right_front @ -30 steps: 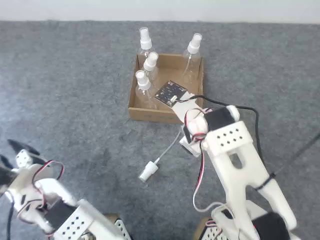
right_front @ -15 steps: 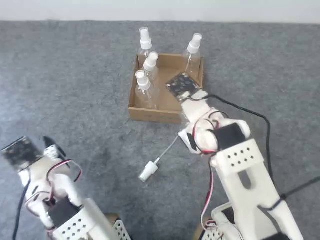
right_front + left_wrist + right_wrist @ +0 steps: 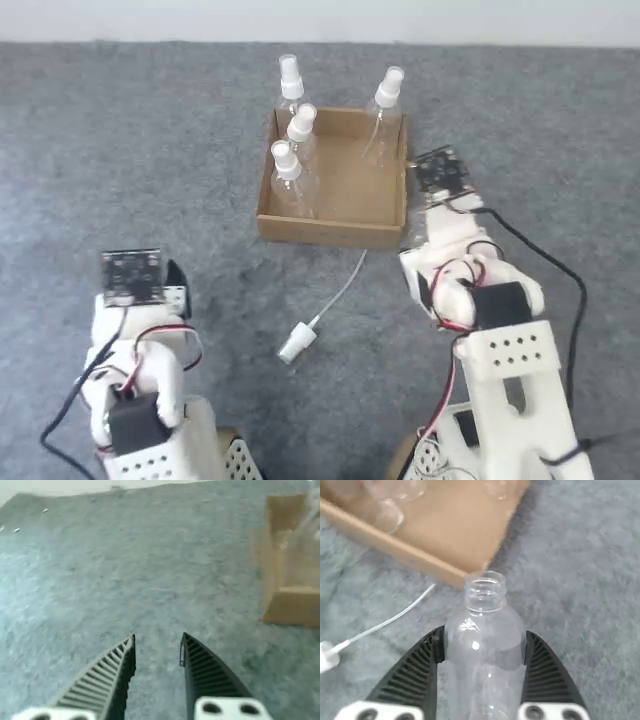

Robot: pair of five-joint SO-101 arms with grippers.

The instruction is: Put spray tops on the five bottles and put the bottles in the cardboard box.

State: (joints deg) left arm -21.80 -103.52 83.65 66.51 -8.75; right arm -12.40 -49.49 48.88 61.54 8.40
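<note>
1. Bottle point(image 3: 484, 650), uncapped with its neck open, is clamped between the jaws of my right pincer point(image 3: 484, 637). Its long axis runs in line with the pincer. The neck points toward the near right corner of the cardboard box point(image 3: 330, 228), just outside it.
2. Four capped bottles point(image 3: 288, 172) stand at the box. Two are plainly inside on its left side. For the two at the back rim I cannot tell inside from behind.
3. Spray top point(image 3: 298, 342) lies loose on the table point(image 3: 150, 150), between my two arms. Its head is the end nearest me, and the thin dip tube runs diagonally away toward the box's front wall.
4. Left pincer point(image 3: 157, 649) has its jaws apart with nothing between them. It hangs over bare table and points straight ahead, with the box off to its right.
5. Governing relation: from the held bottle, the top lies toward my left side and closer to me. Both pincers look about equally far from it, but the left is free.
6. Judgement: the left should take the top by its head and feed the tube into the neck.
7. Risk: the limp tube may miss the narrow neck.
</note>
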